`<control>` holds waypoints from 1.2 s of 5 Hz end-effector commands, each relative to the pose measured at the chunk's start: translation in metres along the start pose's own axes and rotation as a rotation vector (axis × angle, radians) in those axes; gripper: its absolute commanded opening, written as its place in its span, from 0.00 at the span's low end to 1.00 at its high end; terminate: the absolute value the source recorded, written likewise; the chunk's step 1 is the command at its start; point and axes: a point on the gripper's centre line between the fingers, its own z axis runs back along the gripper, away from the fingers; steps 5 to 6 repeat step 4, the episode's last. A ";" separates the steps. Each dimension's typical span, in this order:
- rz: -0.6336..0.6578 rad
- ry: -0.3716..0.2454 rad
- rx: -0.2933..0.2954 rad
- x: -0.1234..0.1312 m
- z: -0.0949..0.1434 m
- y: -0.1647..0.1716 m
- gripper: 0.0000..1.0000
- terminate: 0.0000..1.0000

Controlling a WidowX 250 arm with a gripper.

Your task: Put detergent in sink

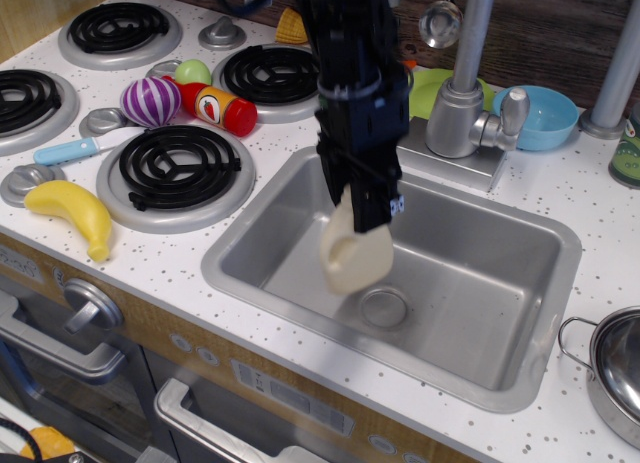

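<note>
Cream-white detergent (356, 258): frame centre, hanging inside the sink (300, 183), just left of the drain (385, 308).
Hand (366, 211): dark, closed around the detergent's top, gripping from above.

Sink (480, 283) at centre right of frame, drain (385, 307) low in its middle. Detergent (357, 255) inside the basin outline, just upper left of drain, hung under gripper (368, 211). Faucet (462, 103) behind sink. Burners (180, 166) at left. Banana (75, 211) lower left. Pot (618, 368) at lower right edge.
</note>
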 end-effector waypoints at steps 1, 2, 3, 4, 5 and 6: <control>-0.011 -0.056 0.000 0.003 -0.002 0.006 1.00 0.00; -0.008 -0.073 -0.003 0.004 -0.003 0.004 1.00 0.00; -0.008 -0.073 -0.003 0.004 -0.003 0.004 1.00 0.00; -0.008 -0.073 -0.003 0.004 -0.003 0.004 1.00 1.00; -0.008 -0.073 -0.003 0.004 -0.003 0.004 1.00 1.00; -0.008 -0.073 -0.003 0.004 -0.003 0.004 1.00 1.00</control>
